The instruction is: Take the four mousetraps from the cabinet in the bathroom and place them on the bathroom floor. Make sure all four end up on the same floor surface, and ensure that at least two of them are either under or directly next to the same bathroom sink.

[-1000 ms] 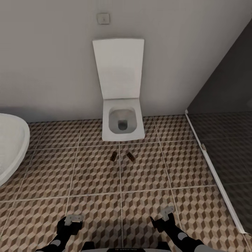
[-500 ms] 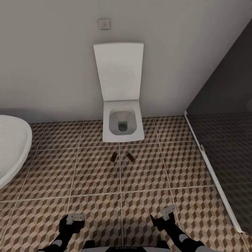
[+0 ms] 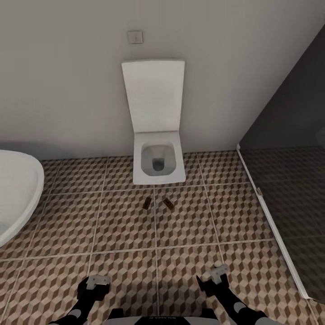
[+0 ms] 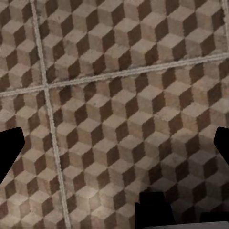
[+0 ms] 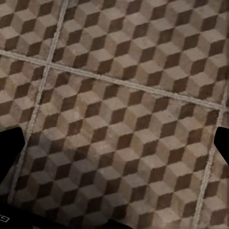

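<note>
Near the centre of the head frame, 2 mousetraps (image 3: 157, 203) lie on the bathroom floor (image 3: 113, 221), just in front of the white toilet (image 3: 156, 153), close together but apart. At the left edge a white bathtub (image 3: 16, 194) curves in. At the bottom, the left gripper (image 3: 97, 282) and right gripper (image 3: 218, 272) hang above the tiles; both wrist views show their fingers spread wide, grasping nothing.

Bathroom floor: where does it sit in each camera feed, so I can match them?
Head view: bathroom floor spans the lower half, carrying two mousetraps before the toilet.
Left wrist view: floor lies beyond the left gripper.
Right wrist view: floor lies beyond the right gripper.
Shared landmark: pale grout lines crossing the cube pattern.
</note>
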